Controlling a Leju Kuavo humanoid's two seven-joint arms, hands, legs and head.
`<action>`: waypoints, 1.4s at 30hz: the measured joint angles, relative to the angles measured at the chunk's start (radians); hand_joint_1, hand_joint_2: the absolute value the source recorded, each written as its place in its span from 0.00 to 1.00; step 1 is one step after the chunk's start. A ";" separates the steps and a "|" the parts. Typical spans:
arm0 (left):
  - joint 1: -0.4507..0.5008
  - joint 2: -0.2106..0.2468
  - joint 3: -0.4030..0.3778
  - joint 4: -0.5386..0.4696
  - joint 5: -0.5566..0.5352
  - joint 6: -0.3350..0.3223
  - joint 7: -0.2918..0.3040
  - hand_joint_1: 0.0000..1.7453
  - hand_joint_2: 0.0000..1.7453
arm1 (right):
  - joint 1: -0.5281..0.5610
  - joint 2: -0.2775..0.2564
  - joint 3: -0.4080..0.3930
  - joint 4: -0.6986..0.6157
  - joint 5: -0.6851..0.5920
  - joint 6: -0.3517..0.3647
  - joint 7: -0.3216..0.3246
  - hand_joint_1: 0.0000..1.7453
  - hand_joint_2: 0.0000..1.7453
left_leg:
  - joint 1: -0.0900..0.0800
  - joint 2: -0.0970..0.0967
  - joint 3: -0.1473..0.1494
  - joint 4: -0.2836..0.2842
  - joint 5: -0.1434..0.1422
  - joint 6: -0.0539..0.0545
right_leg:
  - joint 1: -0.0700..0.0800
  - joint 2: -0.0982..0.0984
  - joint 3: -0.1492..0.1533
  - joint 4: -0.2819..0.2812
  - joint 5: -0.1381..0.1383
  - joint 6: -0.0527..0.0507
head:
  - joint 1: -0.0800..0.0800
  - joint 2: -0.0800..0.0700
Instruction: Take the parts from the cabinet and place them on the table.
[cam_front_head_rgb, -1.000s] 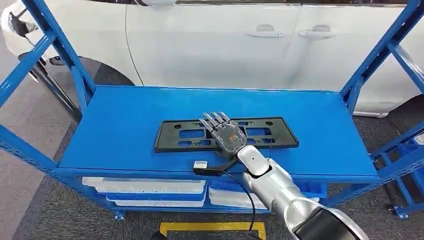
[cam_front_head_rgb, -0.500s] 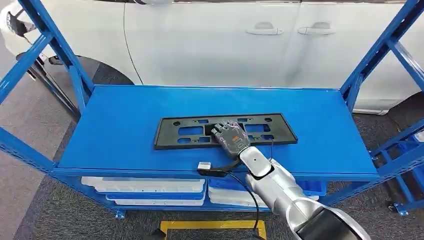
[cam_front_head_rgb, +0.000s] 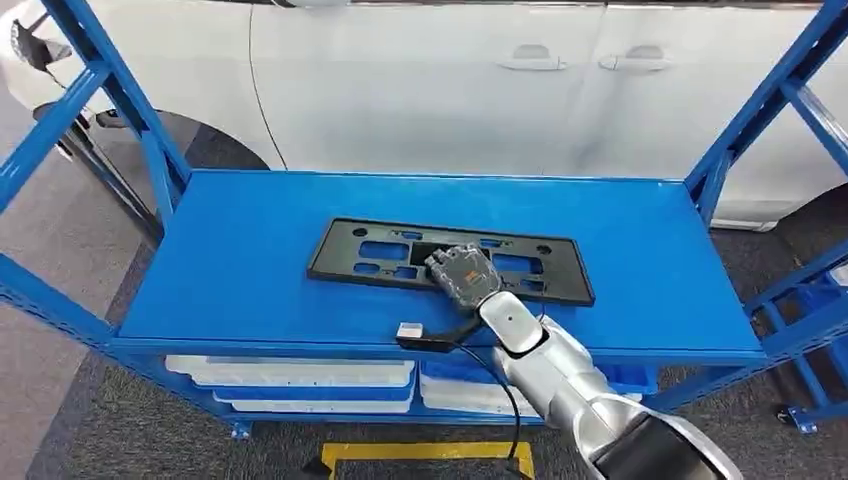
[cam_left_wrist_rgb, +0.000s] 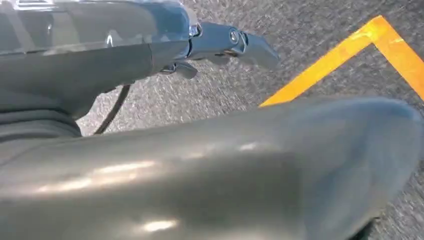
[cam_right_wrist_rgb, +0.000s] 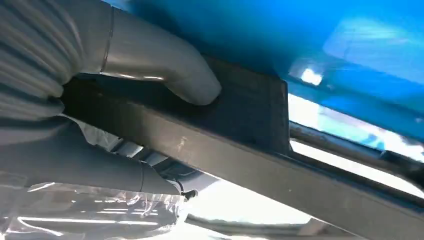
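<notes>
A black licence plate frame (cam_front_head_rgb: 450, 262) lies flat across the middle of the blue shelf (cam_front_head_rgb: 220, 260) of the cabinet. The robot's right hand (cam_front_head_rgb: 462, 276) grips the frame's near edge, fingers (cam_right_wrist_rgb: 165, 62) pressed on top and thumb beneath, likely to lift it clear for the table. A moment ago the fingers were spread flat over the frame; now they are curled around it, and its right end has swung nearer. The left hand (cam_left_wrist_rgb: 210, 165) hangs over the floor, open and empty.
</notes>
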 joint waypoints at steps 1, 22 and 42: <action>-0.001 0.000 -0.001 0.000 0.000 0.000 0.000 0.00 0.00 | 0.004 -0.003 -0.004 -0.018 -0.021 0.000 -0.030 1.00 1.00 | 0.004 0.001 0.002 -0.003 0.003 0.004 | -0.003 0.001 -0.004 0.007 -0.009 0.004 | 0.000 0.000; -0.011 0.009 -0.005 0.000 0.018 0.060 -0.042 0.00 1.00 | 0.288 -0.177 -0.097 -1.093 -1.133 0.503 -0.608 1.00 1.00 | 0.000 0.000 -0.135 0.301 -0.139 -0.033 | -0.003 -0.005 -0.006 -0.016 0.015 -0.037 | 0.000 0.000; -0.024 0.002 0.006 0.000 0.050 0.281 0.097 0.00 1.00 | 0.646 -0.134 0.115 -1.139 -1.189 0.569 -0.635 1.00 1.00 | -0.007 -0.003 0.016 -0.008 -0.009 0.004 | -0.003 -0.003 0.019 -0.004 -0.017 -0.003 | 0.000 0.000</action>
